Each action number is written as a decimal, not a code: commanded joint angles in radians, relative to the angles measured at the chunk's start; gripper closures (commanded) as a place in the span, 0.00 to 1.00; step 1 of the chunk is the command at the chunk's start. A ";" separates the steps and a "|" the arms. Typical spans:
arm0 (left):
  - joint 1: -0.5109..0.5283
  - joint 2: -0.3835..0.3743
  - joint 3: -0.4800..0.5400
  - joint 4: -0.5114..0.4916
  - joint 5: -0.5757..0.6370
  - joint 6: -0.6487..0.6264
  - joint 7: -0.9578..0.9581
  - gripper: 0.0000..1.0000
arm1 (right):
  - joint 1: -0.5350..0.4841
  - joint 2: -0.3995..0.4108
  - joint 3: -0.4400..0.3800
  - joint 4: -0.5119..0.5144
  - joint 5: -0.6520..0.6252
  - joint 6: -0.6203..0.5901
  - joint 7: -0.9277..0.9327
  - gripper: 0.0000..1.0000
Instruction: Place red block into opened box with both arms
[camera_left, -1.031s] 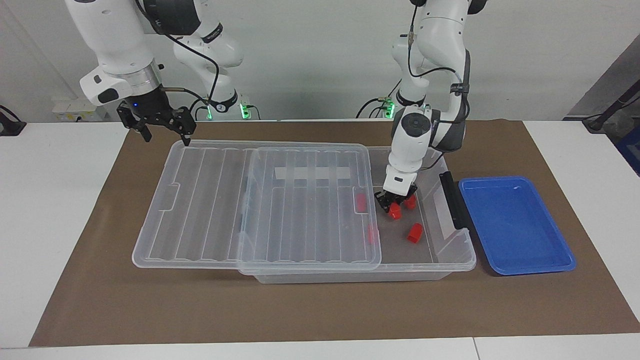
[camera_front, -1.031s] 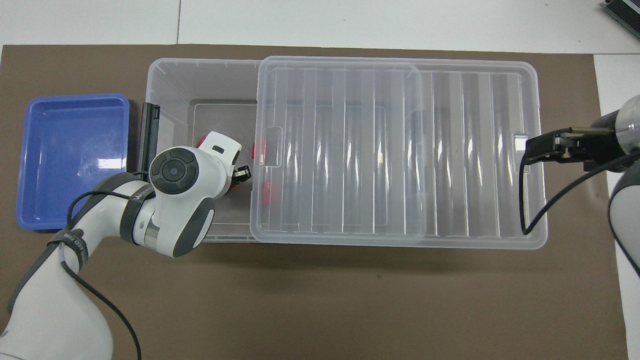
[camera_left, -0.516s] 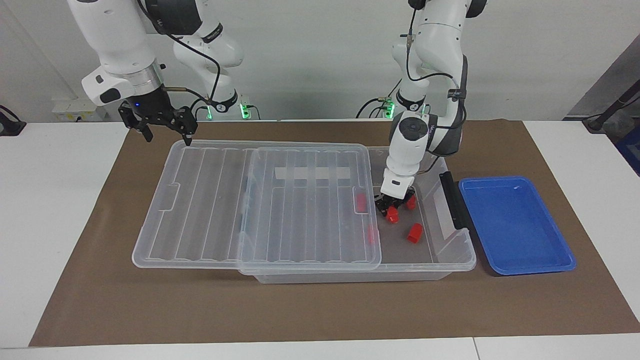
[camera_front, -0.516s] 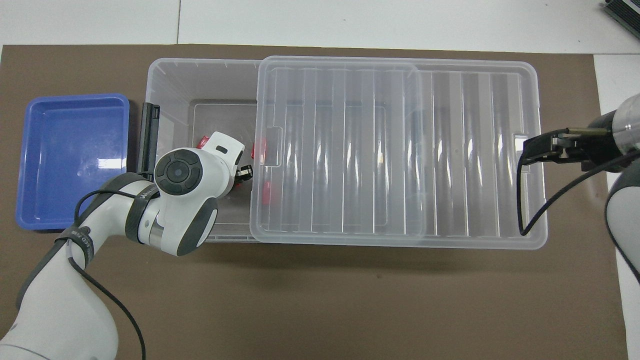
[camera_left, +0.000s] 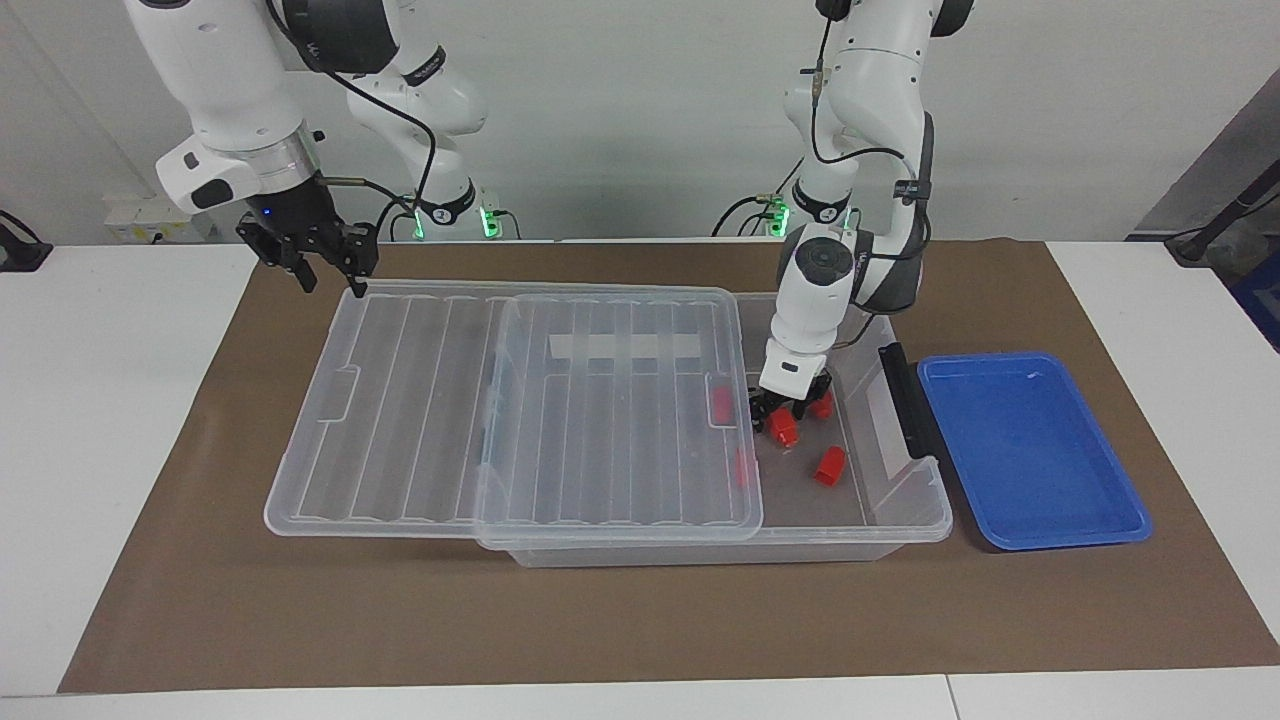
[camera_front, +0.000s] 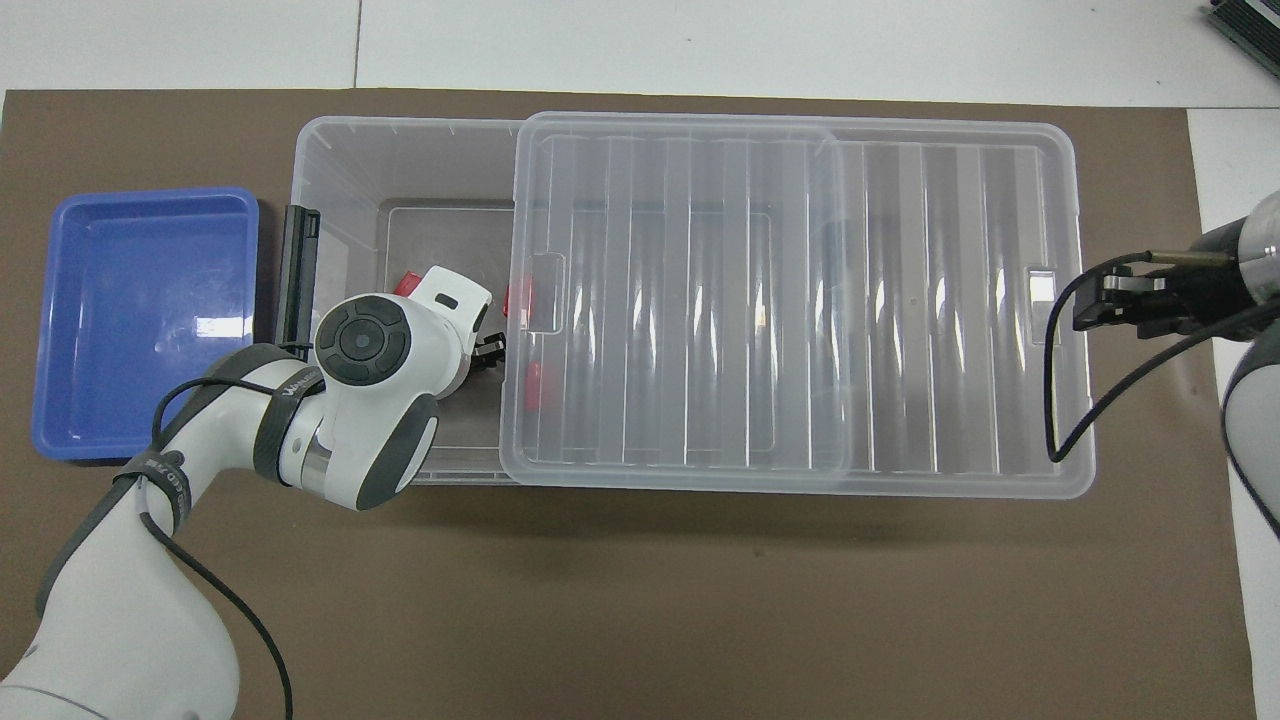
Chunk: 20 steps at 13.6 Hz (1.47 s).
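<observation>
The clear box (camera_left: 905, 520) lies on the brown mat, its ribbed lid (camera_left: 420, 400) slid toward the right arm's end so one end stands uncovered. My left gripper (camera_left: 783, 413) reaches down into that uncovered end, open. A red block (camera_left: 783, 431) rests on the box floor just under its fingertips. Two more red blocks (camera_left: 822, 405) (camera_left: 829, 466) lie close by, and two others (camera_left: 722, 403) (camera_left: 743, 468) show through the lid. In the overhead view the left arm hides that block. My right gripper (camera_left: 330, 280) hangs open over the lid at the right arm's end.
An empty blue tray (camera_left: 1030, 450) sits on the mat beside the box at the left arm's end. A black clip (camera_left: 905, 395) lies along that end of the box. White table borders the brown mat on three sides.
The left gripper's fingers have parted and the red block it held now lies on the box floor. The right gripper's fingers have drawn closer together and it has shifted slightly away from the lid.
</observation>
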 joint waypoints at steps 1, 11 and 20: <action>0.006 -0.021 0.005 0.083 0.015 -0.144 -0.002 0.27 | -0.040 -0.026 0.005 -0.062 0.004 0.067 -0.020 1.00; 0.137 -0.109 0.013 0.435 -0.009 -0.667 0.013 0.26 | -0.153 0.060 0.003 -0.132 0.003 0.270 -0.113 1.00; 0.398 -0.293 0.017 0.465 -0.008 -0.798 0.596 0.00 | -0.169 0.180 0.005 -0.128 -0.009 0.406 -0.147 1.00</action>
